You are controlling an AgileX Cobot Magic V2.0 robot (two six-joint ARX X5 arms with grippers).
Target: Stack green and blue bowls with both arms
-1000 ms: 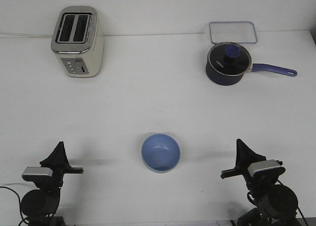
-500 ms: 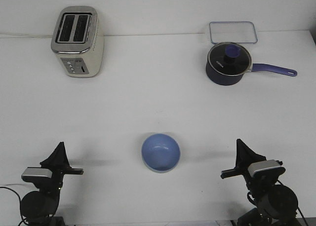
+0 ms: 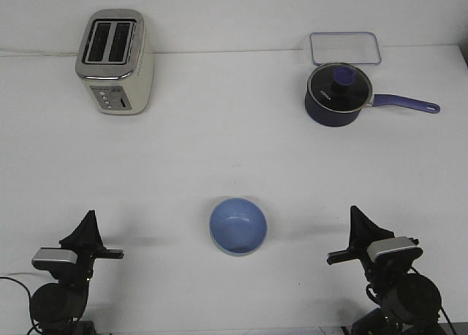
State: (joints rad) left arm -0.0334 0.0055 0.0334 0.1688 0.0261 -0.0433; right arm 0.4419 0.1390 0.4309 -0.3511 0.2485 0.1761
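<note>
Both hands, left hand (image 3: 88,216) and right hand (image 3: 354,212), sit pointed and seemingly closed, empty, either side of the blue bowl (image 3: 238,226) on the bench (image 3: 234,152), its pale rim perhaps the green bowl beneath.

blue bowl (image 3: 238,226) sits upright between left gripper (image 3: 88,218) and right gripper (image 3: 354,213), touching neither.

both arm bases (image 3: 51,306) cut off below
</note>
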